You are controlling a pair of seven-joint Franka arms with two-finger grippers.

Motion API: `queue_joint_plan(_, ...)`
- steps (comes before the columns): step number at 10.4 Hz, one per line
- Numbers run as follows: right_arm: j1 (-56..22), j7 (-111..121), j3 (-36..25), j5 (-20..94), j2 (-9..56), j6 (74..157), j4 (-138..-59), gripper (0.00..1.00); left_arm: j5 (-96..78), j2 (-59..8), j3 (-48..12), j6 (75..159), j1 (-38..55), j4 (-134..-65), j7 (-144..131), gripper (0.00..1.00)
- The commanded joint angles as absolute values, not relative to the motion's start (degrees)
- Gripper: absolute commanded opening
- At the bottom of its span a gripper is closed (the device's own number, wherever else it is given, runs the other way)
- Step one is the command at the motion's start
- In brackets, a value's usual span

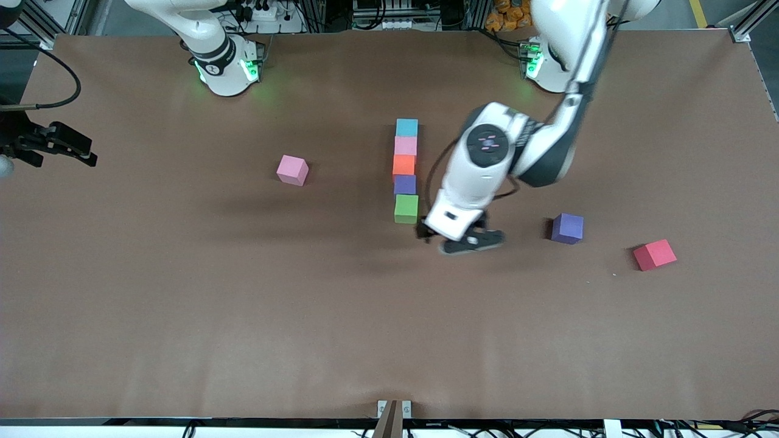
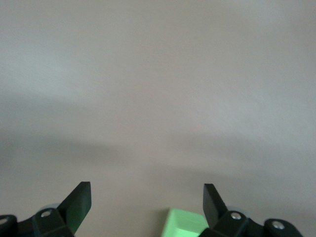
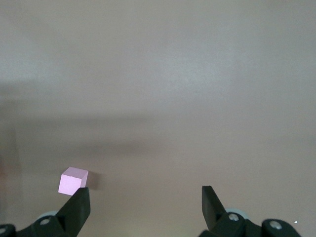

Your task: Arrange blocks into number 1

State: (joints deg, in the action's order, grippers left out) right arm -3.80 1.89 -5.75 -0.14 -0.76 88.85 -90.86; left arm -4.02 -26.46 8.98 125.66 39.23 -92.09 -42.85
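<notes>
Five blocks form a straight column mid-table: light blue (image 1: 406, 128) farthest from the front camera, then pink (image 1: 405, 146), orange (image 1: 404, 165), purple (image 1: 405, 184) and green (image 1: 406, 208) nearest. My left gripper (image 1: 451, 239) (image 2: 146, 195) hangs open just beside the green block (image 2: 185, 224), holding nothing. That block shows low between its fingers, close to one finger (image 2: 212, 197). My right gripper (image 1: 89, 152) (image 3: 144, 196) waits open at the right arm's end of the table.
A loose pink block (image 1: 292, 170) (image 3: 73, 180) lies toward the right arm's end. A loose purple block (image 1: 567, 228) and a red block (image 1: 654, 254) lie toward the left arm's end. The brown table (image 1: 243, 316) has bare room nearer the front camera.
</notes>
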Motion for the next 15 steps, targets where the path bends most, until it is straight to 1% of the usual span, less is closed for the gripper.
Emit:
queue_joint_plan(1, -4.04, 0.79, -5.45, -0.79, -1.23, 88.42, -90.97, 1.0, -0.71, -20.33, 6.78, 118.6, 32.21, -93.69, -40.62, 1.0)
queue_joint_plan(3, -3.87, 0.7, -5.45, -0.7, -1.23, 87.81, -90.79, 1.0, 1.14, -16.02, 1.6, 112.09, 22.9, -93.69, -38.41, 1.0)
queue_joint_plan(4, -3.87, 0.7, -5.45, -0.79, -1.23, 87.72, -90.36, 1.0, 1.93, -13.91, 0.63, 109.28, 19.46, -93.69, -35.36, 1.0)
queue_joint_plan(7, -3.96, 0.79, -5.45, -0.79, -1.23, 87.45, -90.35, 1.0, 2.11, -7.93, 0.53, 103.47, 10.31, -93.87, -21.74, 1.0)
queue_joint_plan(10, -3.96, 0.79, -5.45, -0.7, -1.23, 87.45, -90.35, 1.0, 2.11, -4.4, 0.62, 96.87, 5.11, -94.13, -19.34, 1.0)
queue_joint_plan(11, -3.96, 0.79, -5.45, -0.7, -1.23, 87.45, -90.35, 1.0, 2.11, -3.61, -0.25, 95.12, 3.44, -94.13, -18.64, 1.0)
queue_joint_plan(14, -3.96, 0.97, -5.36, -0.79, -1.23, 87.36, -90.35, 1.0, 2.2, -2.37, -7.27, 92.99, -3.76, -94.13, -18.19, 1.0)
queue_joint_plan(15, -3.96, 0.97, -5.27, -0.79, -1.23, 87.36, -90.35, 1.0, 2.2, -1.76, -10.43, 92.99, -7.26, -94.48, -18.11, 1.0)
